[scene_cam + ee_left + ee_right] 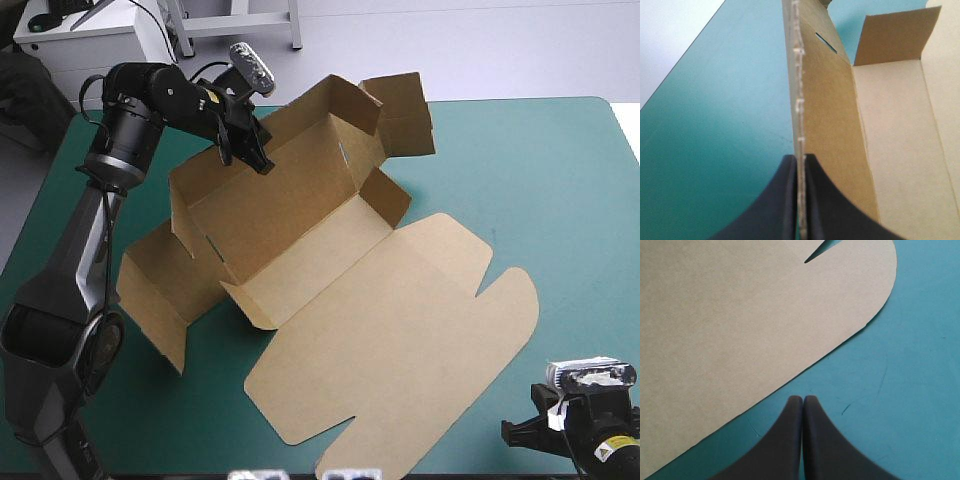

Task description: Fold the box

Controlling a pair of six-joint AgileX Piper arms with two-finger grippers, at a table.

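Between the black fingers point(775, 210) of the left pincer point(800, 159), the top edge of a raised wall point(300, 170) of the brown box point(300, 250) is passing, and the pincer is clenching that edge, all but closed with only the board's thickness between its tips. Gripped this way, the wall is standing upright on the far side of the box, with the floor of the box stretching away beside it and a short end flap point(895, 37) rising at the far end. Around that, the box is sitting near the middle of the teal-green table point(540, 180), a little toward its left edge, with further flaps standing at both ends. Its lid point(400, 330) is lying flat on the table, reaching toward the near right. Down by the near right corner, the right pincer point(803, 399) is pointing at the bare table just beside the rounded tab point(855, 300) of the lid, apart from it, with its fingertips pressing together and nothing between them.
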